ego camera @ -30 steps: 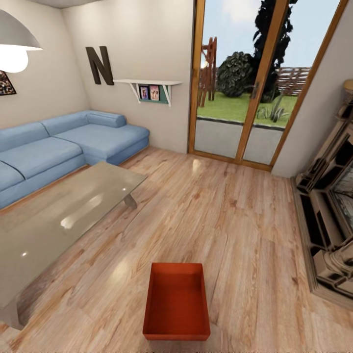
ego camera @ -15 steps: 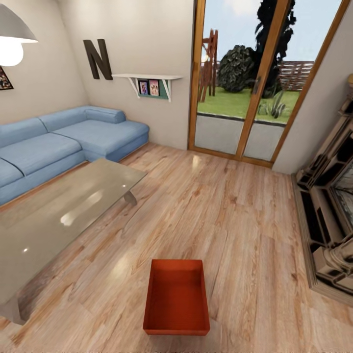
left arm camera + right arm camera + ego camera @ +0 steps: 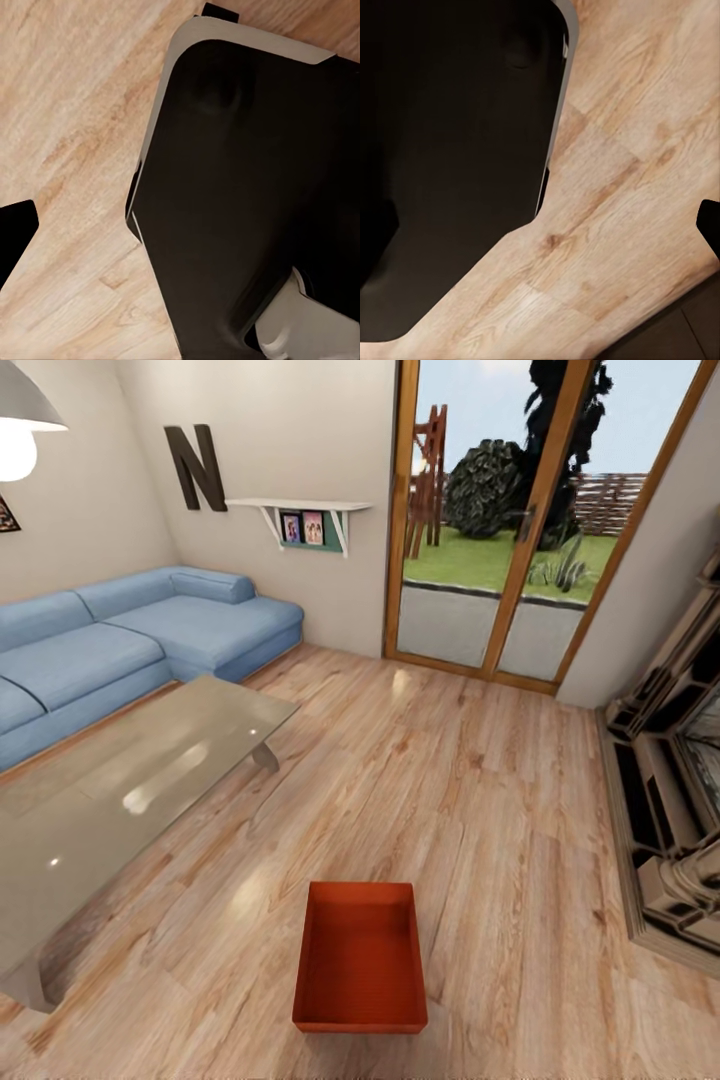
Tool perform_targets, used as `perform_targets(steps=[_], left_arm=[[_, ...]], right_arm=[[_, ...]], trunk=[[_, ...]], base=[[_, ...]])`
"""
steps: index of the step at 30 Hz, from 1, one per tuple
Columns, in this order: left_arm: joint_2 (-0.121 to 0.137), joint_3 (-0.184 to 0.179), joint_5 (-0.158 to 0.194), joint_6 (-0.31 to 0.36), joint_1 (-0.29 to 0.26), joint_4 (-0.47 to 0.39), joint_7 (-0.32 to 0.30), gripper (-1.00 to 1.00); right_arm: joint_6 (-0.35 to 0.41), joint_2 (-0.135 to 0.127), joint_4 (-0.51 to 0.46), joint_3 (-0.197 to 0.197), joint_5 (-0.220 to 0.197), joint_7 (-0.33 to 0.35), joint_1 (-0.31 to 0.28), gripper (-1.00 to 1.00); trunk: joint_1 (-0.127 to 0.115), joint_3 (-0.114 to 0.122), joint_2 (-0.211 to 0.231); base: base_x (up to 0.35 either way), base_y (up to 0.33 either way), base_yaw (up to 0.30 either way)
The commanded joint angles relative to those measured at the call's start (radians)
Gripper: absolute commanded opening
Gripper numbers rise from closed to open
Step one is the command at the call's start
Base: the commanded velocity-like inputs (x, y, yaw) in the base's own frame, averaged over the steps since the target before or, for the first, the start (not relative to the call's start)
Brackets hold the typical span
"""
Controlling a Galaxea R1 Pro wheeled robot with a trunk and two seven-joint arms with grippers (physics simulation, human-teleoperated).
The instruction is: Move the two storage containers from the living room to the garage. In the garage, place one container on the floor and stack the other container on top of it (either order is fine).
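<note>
one orange-red storage container (image 3: 360, 960) sits open side up on the light wood plank floor (image 3: 470, 790) of the living room, straight ahead of the robot and near it, apart from the glass coffee table (image 3: 130, 800) on the left. beyond lie the blue sofa (image 3: 140, 645) and glass doors (image 3: 500, 520). the wrist views show the robot's dark base (image 3: 247, 195) over planks; whether either gripper is wide or narrow cannot be told.

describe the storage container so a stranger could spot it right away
Start at the wood-framed glass doors and come straight toward the camera across the light plank floor. The storage container sits there alone, right of the glass coffee table: an open, lidless, orange-red box.
</note>
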Motion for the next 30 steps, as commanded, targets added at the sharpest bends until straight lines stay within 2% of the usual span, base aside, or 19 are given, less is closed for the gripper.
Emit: perform_targets(steps=[1,30], left_arm=[[0.000,-0.008,0.008,0.000,0.000,-0.001,0.003,1.00],[0.000,-0.008,0.008,0.000,0.000,-0.001,0.003,1.00]], right_arm=[[-0.005,0.000,0.003,0.008,-0.010,0.001,-0.001,1.00],[-0.004,0.000,0.003,0.008,-0.010,0.001,-0.001,1.00]], trunk=[[0.000,-0.003,-0.001],[0.000,-0.050,-0.001]], base=[[0.000,0.000,0.000],[0.000,0.000,0.000]])
